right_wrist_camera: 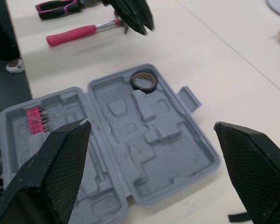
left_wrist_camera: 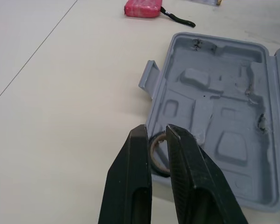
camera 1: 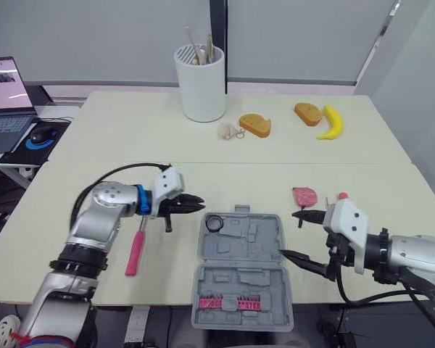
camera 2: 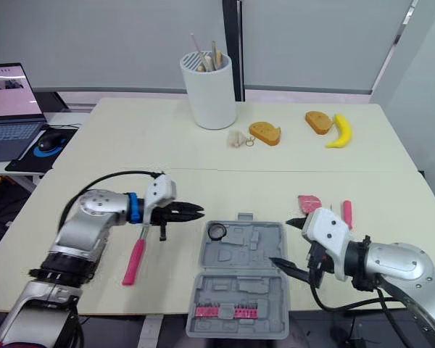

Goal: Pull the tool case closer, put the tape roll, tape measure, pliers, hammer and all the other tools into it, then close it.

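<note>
The tape roll (camera 1: 214, 222) is sitting in the open tool case's (camera 1: 255, 248) far-left pocket, so the left gripper (camera 1: 196, 205) is hovering beside it empty, 2 fingers nearly together, while the right gripper (camera 1: 291, 233) is waiting wide-spread by the case's right edge.

Grey tool case (camera 1: 246, 250) lies open — tape roll (camera 1: 214, 222) in its corner pocket, pink-handled hammer (camera 1: 136, 250) left, red tape measure (camera 1: 304, 196) right.

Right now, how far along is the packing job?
Done: the case lies open near the robot, tape roll in its corner. In hand: nothing; left gripper beside the roll, right gripper open by the case's right edge. Left: hammer, pliers and tape measure still on the table, then closing the case.
</note>
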Motion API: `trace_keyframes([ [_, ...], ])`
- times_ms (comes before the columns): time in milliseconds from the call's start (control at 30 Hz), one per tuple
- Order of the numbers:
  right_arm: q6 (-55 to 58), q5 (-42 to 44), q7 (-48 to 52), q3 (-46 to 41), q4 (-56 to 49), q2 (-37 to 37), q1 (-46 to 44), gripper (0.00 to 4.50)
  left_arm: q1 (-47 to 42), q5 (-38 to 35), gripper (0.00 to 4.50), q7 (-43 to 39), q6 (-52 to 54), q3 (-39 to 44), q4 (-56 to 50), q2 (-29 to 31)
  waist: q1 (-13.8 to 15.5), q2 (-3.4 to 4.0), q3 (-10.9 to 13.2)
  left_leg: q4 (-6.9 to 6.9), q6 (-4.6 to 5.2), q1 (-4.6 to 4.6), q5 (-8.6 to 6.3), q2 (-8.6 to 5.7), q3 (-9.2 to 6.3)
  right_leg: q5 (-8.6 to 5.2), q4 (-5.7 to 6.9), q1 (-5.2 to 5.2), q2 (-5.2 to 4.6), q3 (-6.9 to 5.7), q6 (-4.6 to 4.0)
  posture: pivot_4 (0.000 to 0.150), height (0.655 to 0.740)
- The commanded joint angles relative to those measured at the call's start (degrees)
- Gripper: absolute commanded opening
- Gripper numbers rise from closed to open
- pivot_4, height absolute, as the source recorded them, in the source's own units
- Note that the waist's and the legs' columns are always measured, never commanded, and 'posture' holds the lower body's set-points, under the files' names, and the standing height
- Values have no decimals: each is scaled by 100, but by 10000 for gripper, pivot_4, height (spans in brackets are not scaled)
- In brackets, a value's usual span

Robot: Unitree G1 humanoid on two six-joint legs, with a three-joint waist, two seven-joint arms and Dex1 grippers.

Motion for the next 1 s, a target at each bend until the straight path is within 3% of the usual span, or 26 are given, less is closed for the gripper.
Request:
trace_keyframes([
  [33, -288, -264, 151, -820, 172, -144, 454, 45000, 387, -380, 6141, 88, 297, 810, -232, 518, 0, 0, 0, -2, 0, 0, 0, 0, 0, 0, -1, 0, 0, 0, 0, 1500, 7400],
  [100, -452, -432, 290, -1202, 323, -187, 794, 45000, 639, -506, 6141, 164, 464, 1127, -233, 757, 8, 2, 1, -6, 0, 2, 0, 1, 1, -1, -3, 0, -1, 0, -1, 1500, 7400],
  [200, -728, -731, 621, -1904, 654, -222, 1415, 45000, 1160, -641, 11876, 168, 522, 1751, -62, 1172, 17, 2, 1, -5, 0, 2, 0, 1, 2, -1, -3, 1, -3, 1, -1, 1500, 7400],
  [367, -932, -961, 991, -2769, 1186, -125, 2143, 45000, 2311, -735, 27805, 28, 561, 2813, 596, 1799, 21, 2, 1, -9, 0, 7, -1, 3, 4, -2, -4, 2, -8, 3, -4, 1500, 7400],
  [533, -960, -1024, 1333, -3118, 1717, -261, 2326, 45000, 3378, -690, 44014, -15, 424, 3535, 1312, 2129, 1, 8, 3, -17, 0, 12, -2, 10, 15, -8, -4, -5, -13, 11, -14, 1500, 7400],
  [800, -898, -1050, 1913, -3215, 2249, -750, 2121, 45000, 4053, -688, 44873, 6, 303, 3866, 1429, 2125, 99, 4, 1, -14, -1, 10, -2, 9, 27, -24, -12, -28, -46, -1, -51, 1500, 7400],
  [1000, -1015, -1209, 1820, -3049, 2194, -635, 1981, 45000, 4133, -789, 44873, 33, 310, 3812, 860, 1995, 109, 4, 1, -22, -5, -8, -5, 8, 46, -17, -13, -29, -55, 0, -39, 1500, 7400],
])
